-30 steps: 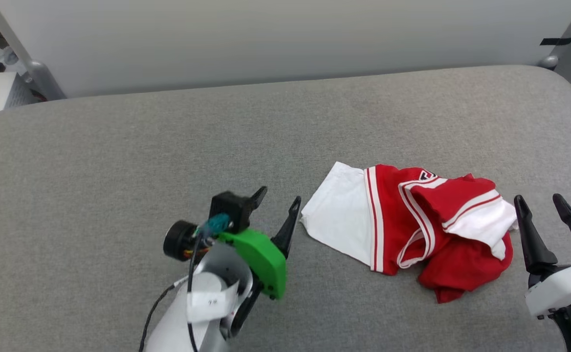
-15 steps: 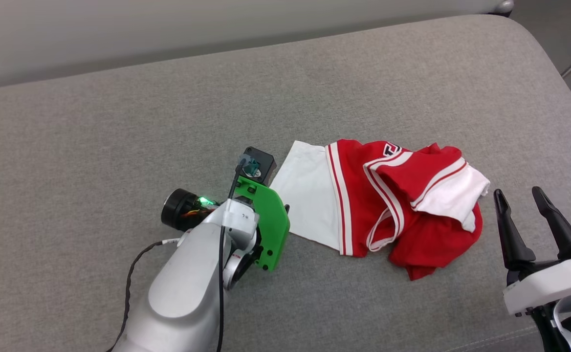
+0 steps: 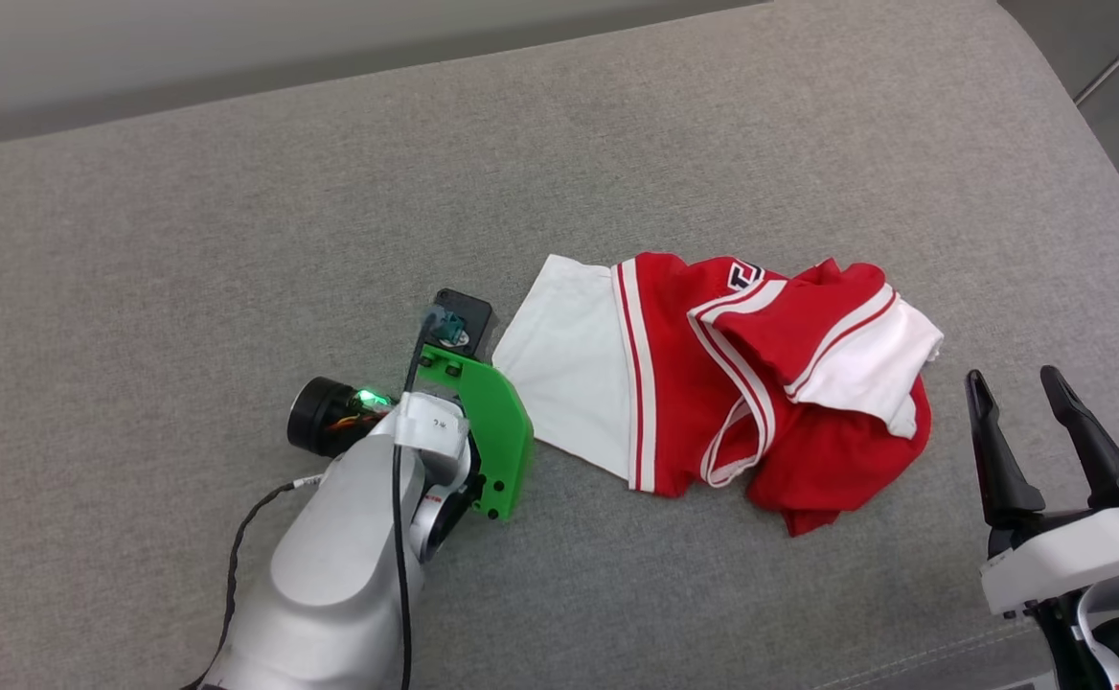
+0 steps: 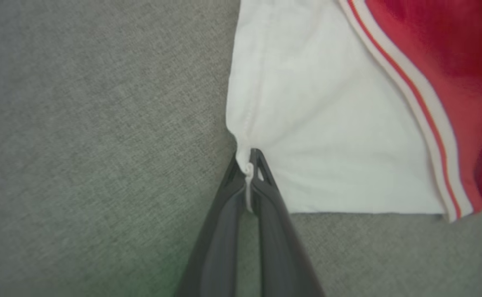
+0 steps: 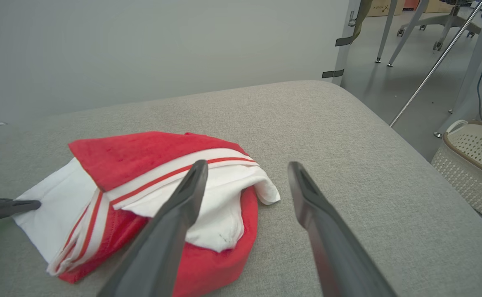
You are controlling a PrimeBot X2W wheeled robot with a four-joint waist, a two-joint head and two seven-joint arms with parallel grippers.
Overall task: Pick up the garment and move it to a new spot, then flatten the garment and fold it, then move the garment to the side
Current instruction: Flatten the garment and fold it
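Note:
The garment (image 3: 713, 383) lies crumpled on the grey cushion, red with white sleeves and red-white striped trim. One white sleeve spreads out to its left. In the left wrist view my left gripper (image 4: 249, 166) is shut on the hem at that sleeve's corner (image 4: 327, 123), and a pinch of white cloth shows between the fingertips. In the head view the left wrist (image 3: 454, 422) with its green mount covers the fingers. My right gripper (image 3: 1010, 379) stands open just right of the garment (image 5: 150, 185), apart from it, with nothing between its fingers (image 5: 183, 206).
The grey padded surface (image 3: 234, 192) reaches far to the left and back. Its rounded right edge (image 5: 410, 156) drops to the floor, where a white perforated basket (image 5: 472, 165) stands. A pale wall (image 5: 162, 41) runs behind, with metal legs at the far right.
The head camera tilted down and right. My left gripper moved down onto the white sleeve's corner and went from open to shut on the hem. The right gripper stayed open.

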